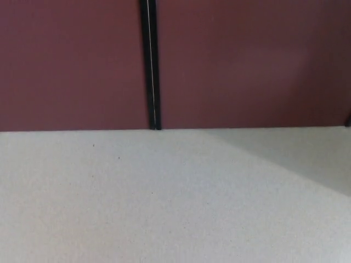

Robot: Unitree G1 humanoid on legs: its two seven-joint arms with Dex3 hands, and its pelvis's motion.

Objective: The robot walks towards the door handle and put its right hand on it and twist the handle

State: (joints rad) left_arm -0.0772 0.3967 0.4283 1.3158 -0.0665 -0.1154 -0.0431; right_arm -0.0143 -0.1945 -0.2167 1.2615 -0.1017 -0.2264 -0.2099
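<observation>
A dark red door surface (241, 60) fills the upper half of the head view, split by a black vertical seam (151, 66) with a thin bright line down it. No door handle shows in this frame. Neither of my hands nor any part of my arms is visible.
Pale speckled floor (164, 203) spreads across the lower half, meeting the red panels along a straight line. A darker shadow band crosses the floor at the right (307, 159). A small dark object pokes in at the far right edge (347, 121).
</observation>
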